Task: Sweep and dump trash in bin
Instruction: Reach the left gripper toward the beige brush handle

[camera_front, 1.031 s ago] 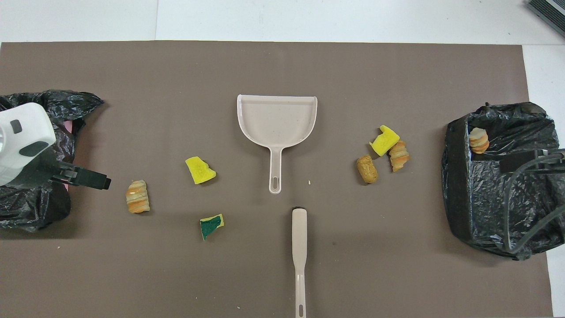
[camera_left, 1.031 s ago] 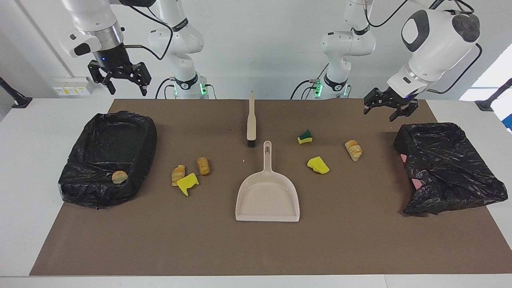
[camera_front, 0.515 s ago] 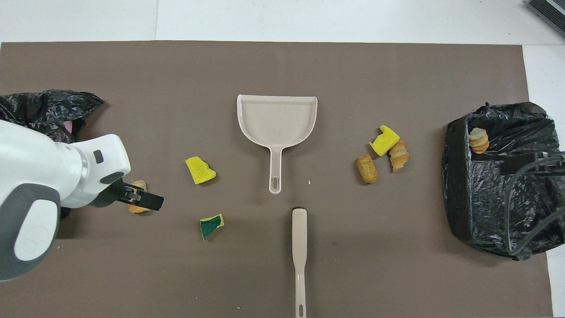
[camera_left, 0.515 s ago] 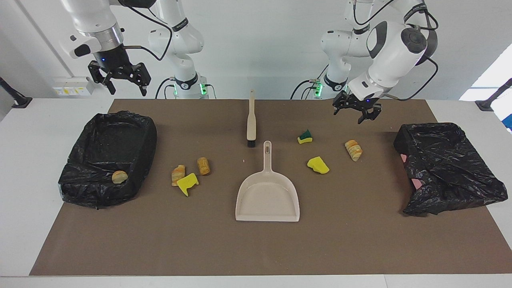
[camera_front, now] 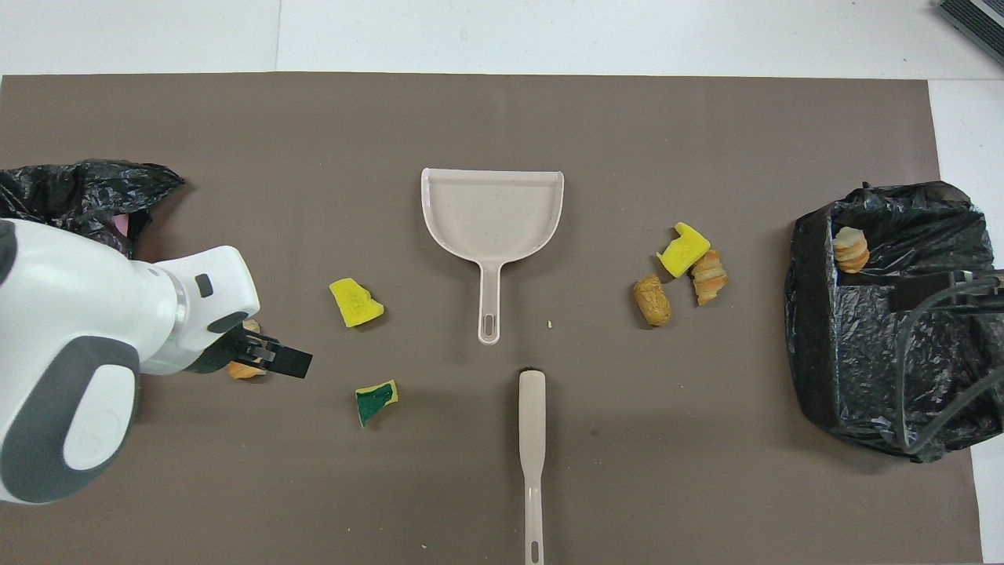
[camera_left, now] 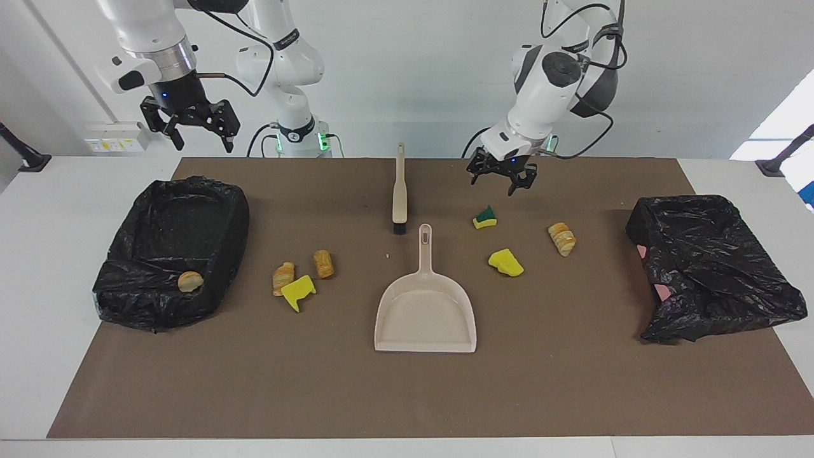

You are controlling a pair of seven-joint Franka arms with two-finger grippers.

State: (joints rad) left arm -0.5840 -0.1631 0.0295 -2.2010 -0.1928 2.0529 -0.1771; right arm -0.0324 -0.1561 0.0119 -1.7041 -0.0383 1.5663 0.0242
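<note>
The trash lies loose on the brown mat. A green-faced sponge chunk (camera_left: 485, 218) (camera_front: 376, 399), a yellow chunk (camera_left: 505, 263) (camera_front: 354, 303) and a striped roll (camera_left: 562, 238) lie toward the left arm's end. Two rolls (camera_left: 324, 263) (camera_left: 283, 278) and a yellow chunk (camera_left: 297, 291) lie toward the right arm's end. The beige dustpan (camera_left: 425, 312) (camera_front: 492, 212) and the brush (camera_left: 399, 191) (camera_front: 532, 439) lie mid-table, untouched. My left gripper (camera_left: 501, 184) (camera_front: 290, 362) hangs open and empty over the mat by the green-faced chunk. My right gripper (camera_left: 202, 140) waits open, high above a black-lined bin (camera_left: 235, 222).
That bin holds one roll (camera_left: 190, 280) (camera_front: 851, 249). A second black-bagged bin (camera_left: 712, 267) (camera_front: 86, 192) stands at the left arm's end. In the overhead view the left arm covers most of the striped roll (camera_front: 245, 369).
The left arm has swung from beside the bin at its end toward the table's middle, its open gripper now by the green-faced chunk. The right arm has not moved.
</note>
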